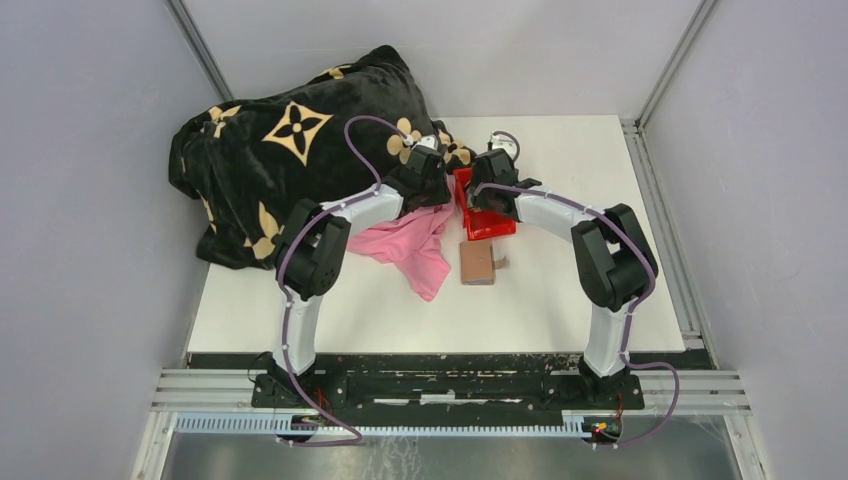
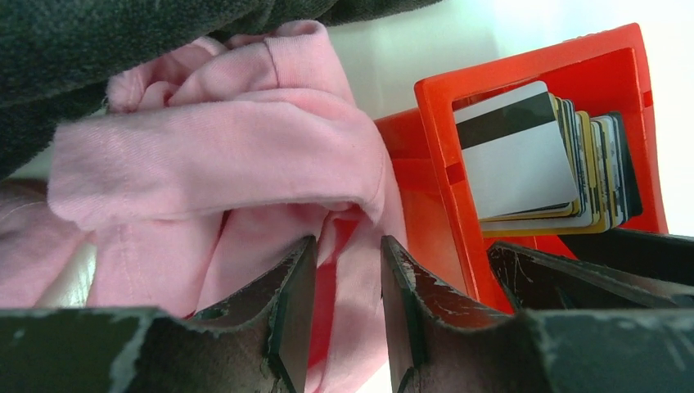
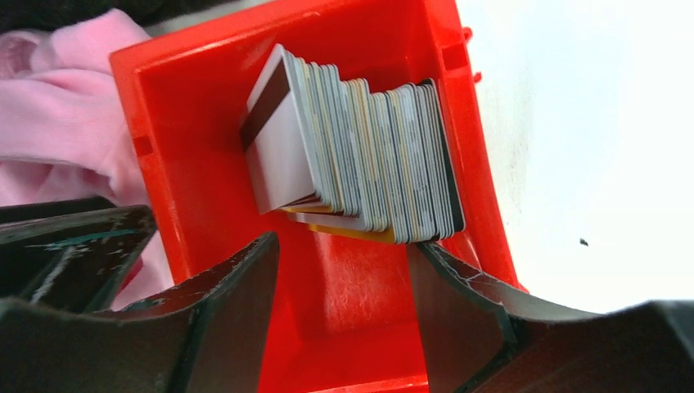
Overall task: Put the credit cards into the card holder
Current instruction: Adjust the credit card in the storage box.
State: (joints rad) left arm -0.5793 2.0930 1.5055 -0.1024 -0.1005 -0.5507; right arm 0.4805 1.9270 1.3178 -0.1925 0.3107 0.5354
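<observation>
Now, cards (image 3: 352,151): stacked on edge inside red bin (image 3: 196,164).
Wallet (image 1: 477,264): just beside bin, arms' side.
Right gripper (image 3: 342,246): released, over bin.
Left gripper (image 2: 348,246): released, empty, beside bin.
Risk: wide jaws may pinch several cards together.

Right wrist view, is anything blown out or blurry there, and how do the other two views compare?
Right wrist: the table is blown out to white at right, while the cards are sharp. Left wrist: the table behind the bin is also overexposed, and the cloth is clear. Top view: even light, no glare, only faint shadows.
</observation>
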